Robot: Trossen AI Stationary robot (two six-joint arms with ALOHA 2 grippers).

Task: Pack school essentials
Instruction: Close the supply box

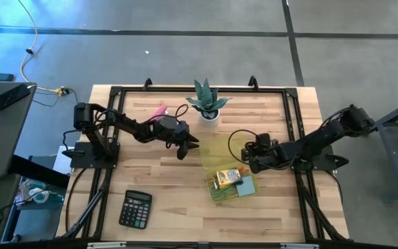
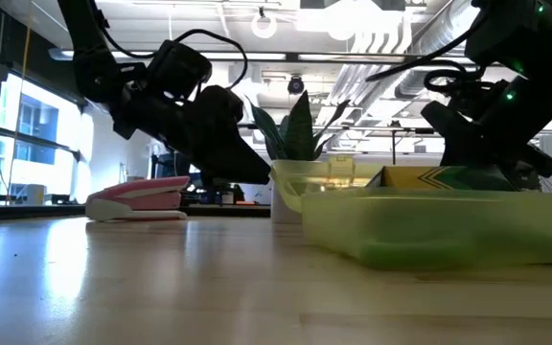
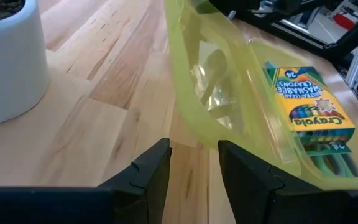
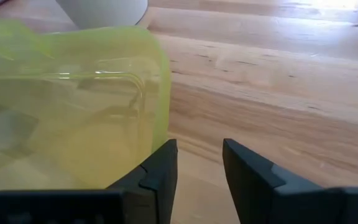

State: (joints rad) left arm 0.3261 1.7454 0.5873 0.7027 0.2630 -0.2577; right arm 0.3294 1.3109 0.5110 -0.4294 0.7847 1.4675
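A translucent yellow-green case (image 1: 231,181) lies open on the table, its lid (image 1: 216,149) spread toward the plant. A yellow Crayola crayon box (image 3: 312,112) and some green items lie inside it; I cannot tell the other stationery apart. My left gripper (image 1: 187,144) hovers open just left of the lid (image 3: 194,93), with nothing between its fingers (image 3: 194,168). My right gripper (image 1: 249,158) is open at the lid's right side (image 4: 73,99), low over bare wood, its gap (image 4: 199,168) empty.
A white pot with a spiky plant (image 1: 209,105) stands just beyond the lid. A pink stapler lies at the far left behind my left arm. A black calculator (image 1: 135,209) sits at the near left. Bare wood lies between the calculator and the case.
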